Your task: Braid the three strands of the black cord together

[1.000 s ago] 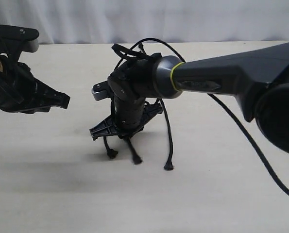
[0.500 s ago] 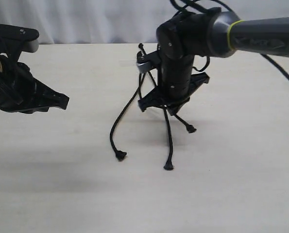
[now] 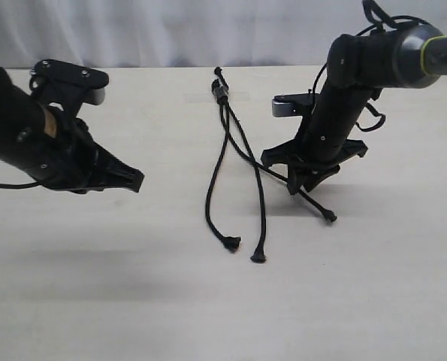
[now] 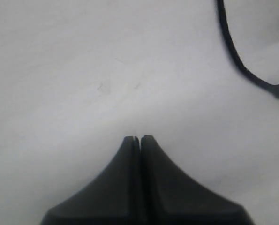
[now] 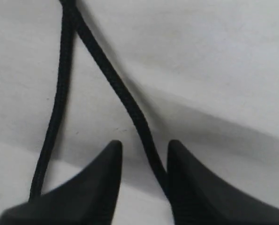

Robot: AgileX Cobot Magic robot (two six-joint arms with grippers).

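**Black cord [image 3: 221,92], three strands loose and unbraided on table [image 3: 88,301]; two grippers in attendance.**

Right gripper [image 3: 301,183]: fingers [image 5: 106,187] spread and pinching nothing. An outer strand [image 3: 321,209] passes between them and lies against one finger, its knobby tip just past the gripper on the table. A second strand [image 5: 59,103] lies just beside the same gripper, outside the fingers. Left gripper [image 3: 133,180]: fingers [image 4: 125,187] pressed together, empty, held above the table, well apart from the cord. The remaining two strands lie between the two grippers, tips near each other. The knotted end with its clip sits farther off than either gripper, touching neither.
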